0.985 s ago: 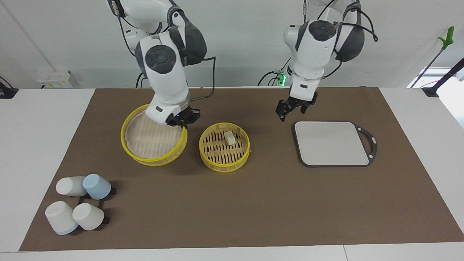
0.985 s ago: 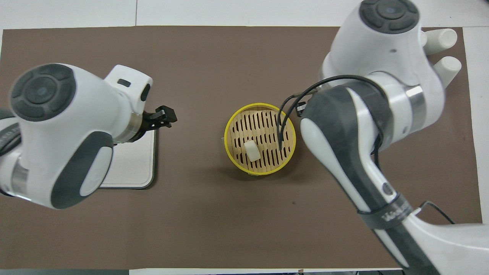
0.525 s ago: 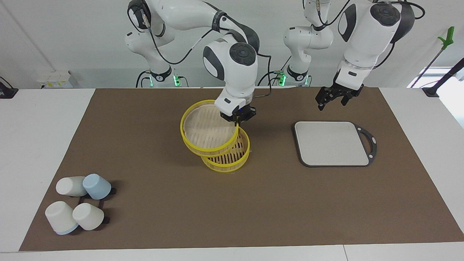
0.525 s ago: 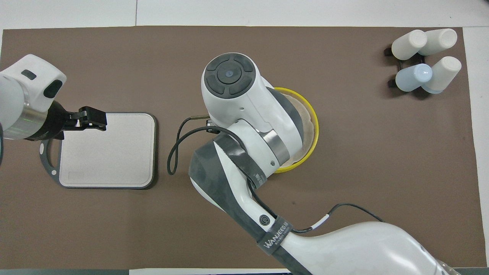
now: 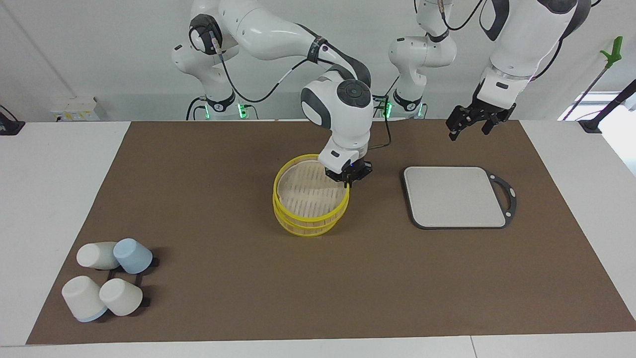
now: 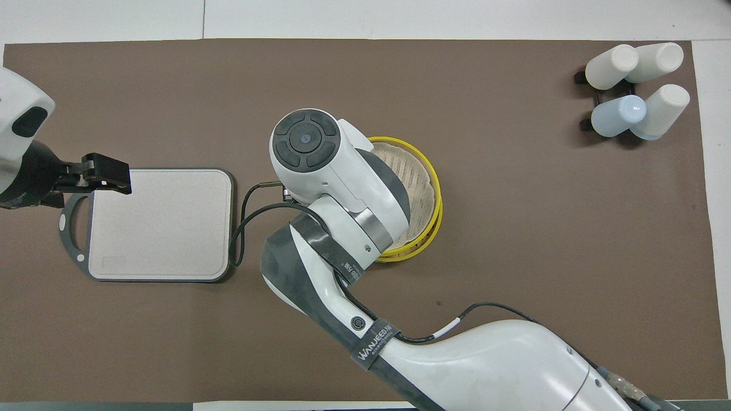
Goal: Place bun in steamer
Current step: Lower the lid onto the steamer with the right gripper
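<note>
The right end effector [image 5: 349, 178] pinches the lid [image 5: 309, 191] rim over the steamer [image 5: 310, 224], mid-desk; the bun is hidden beneath. Released off-centre, the lid may sit crooked. The left end effector [image 5: 472, 123] waits open high above the grey board.

White table [image 5: 59, 164], its middle covered by a brown mat [image 5: 218, 278]; on the mat, near the centre, the steamer [image 5: 308, 226], a yellow-rimmed round basket with its slatted lid [image 5: 305, 191] on top; beside it, toward the left arm's end, a grey square board [image 5: 454, 196] with a dark handle, lying flat; at the right arm's end, farther from the robots, four cups [image 5: 107, 283], three white and one pale blue, clustered on a small dark rack.
</note>
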### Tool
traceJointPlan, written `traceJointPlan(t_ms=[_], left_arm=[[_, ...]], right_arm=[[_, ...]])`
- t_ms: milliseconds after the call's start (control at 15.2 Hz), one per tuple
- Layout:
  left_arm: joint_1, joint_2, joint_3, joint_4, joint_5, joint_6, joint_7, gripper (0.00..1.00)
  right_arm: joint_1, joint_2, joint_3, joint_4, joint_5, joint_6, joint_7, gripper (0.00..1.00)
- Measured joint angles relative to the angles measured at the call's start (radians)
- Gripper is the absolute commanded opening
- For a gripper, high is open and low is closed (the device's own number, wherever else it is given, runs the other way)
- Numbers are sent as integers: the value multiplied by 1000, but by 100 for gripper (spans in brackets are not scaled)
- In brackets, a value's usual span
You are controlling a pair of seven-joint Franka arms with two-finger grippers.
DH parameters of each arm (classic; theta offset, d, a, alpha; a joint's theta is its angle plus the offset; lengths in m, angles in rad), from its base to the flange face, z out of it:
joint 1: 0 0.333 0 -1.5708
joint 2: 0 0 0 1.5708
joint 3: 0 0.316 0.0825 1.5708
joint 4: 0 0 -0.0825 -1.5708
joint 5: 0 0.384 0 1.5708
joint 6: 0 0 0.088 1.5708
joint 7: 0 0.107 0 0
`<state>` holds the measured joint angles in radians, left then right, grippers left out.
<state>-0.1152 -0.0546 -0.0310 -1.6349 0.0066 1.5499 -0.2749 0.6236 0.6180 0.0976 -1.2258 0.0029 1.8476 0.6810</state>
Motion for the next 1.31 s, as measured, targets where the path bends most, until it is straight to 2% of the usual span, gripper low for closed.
traceJointPlan(t_ms=[263,460,1182,1247,1313], left_arm=[[55,34,-10,62,0,-33,37,100],[71,40,-13,57,-1,-33,104,100],[102,42,-33,23,-4,-16,125,100],[103,42,-34,23,-11,-13,125,100],[103,42,-34,23,-17,-8,126,100]], right_arm=[[-2,-6,-6,-52,-11,18,0,0],[-1,-18,-7,-84,-16,40,0,0],[1,-54,-6,-144,-18,77,0,0],[1,-56,-5,-150,-18,75,3,2],[2,-60,-4,-159,-18,77,9,11]])
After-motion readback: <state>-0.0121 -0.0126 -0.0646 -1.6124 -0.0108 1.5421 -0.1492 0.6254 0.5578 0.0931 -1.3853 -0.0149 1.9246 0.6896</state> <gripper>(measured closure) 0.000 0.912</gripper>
